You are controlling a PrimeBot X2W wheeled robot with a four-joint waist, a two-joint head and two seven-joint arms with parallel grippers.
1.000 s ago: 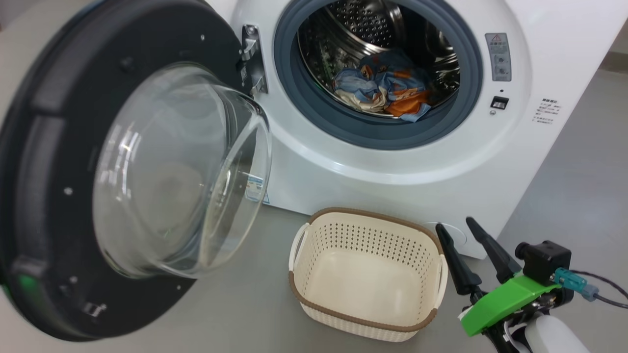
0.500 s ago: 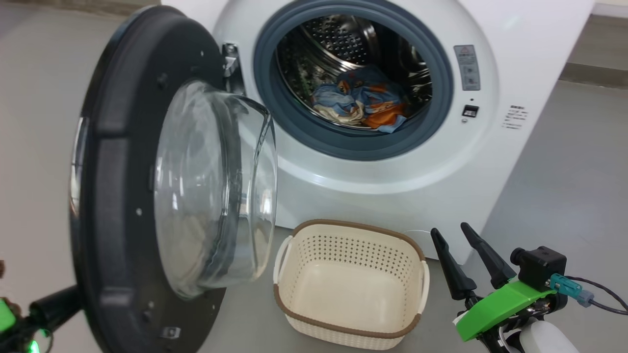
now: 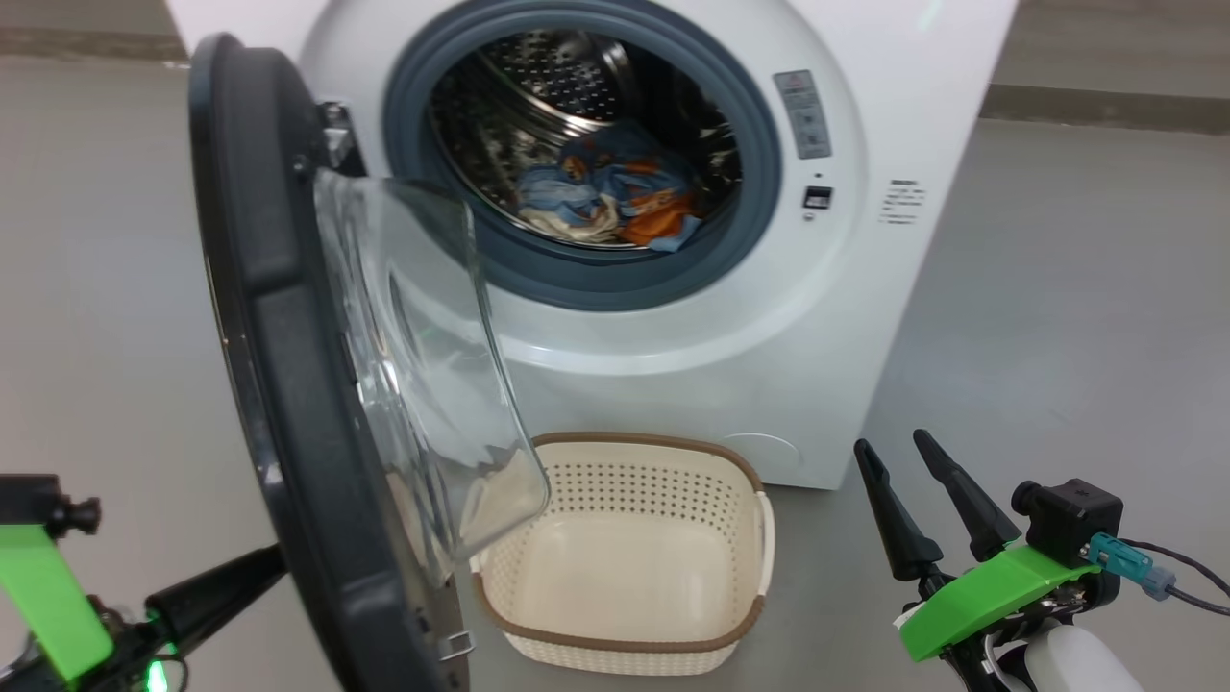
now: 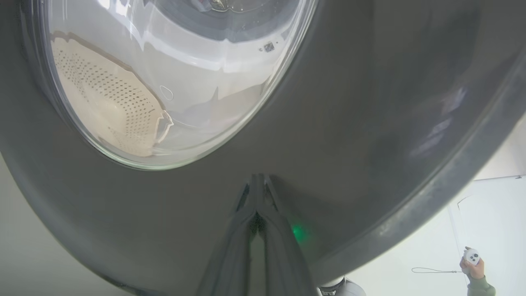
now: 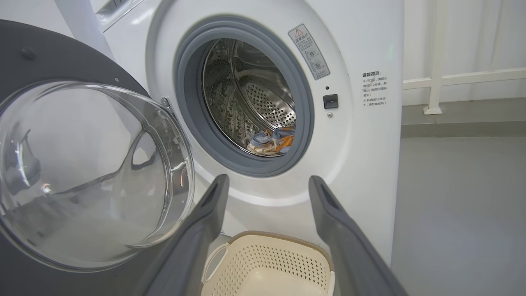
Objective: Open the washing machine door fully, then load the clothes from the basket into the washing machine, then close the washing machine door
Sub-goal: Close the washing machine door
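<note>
items i can log from my console:

- washing machine (image 3: 673, 327): white front-loader, grey ring and steel drum exposed.
- washing machine door (image 3: 279, 317): swung out on its left hinge, nearly edge-on to my head camera, the glass dome facing the drum.
- clothes (image 3: 605, 192): a light-blue, orange and cream heap lying low in the drum.
- basket (image 3: 615, 663): on the floor just in front of the machine, bare cream bottom showing; the door's dome overlaps its left side in my head view.
- left gripper (image 4: 255, 185): clenched on nothing, fingers pressed together, tips against the door's glossy outer face, near the window's edge.
- right gripper (image 3: 889, 442): released, fingers spread, nothing between them, hovering to the right of the basket.
- a person's hand (image 4: 472, 265): holds a small white controller, seen past the door's edge.
</note>
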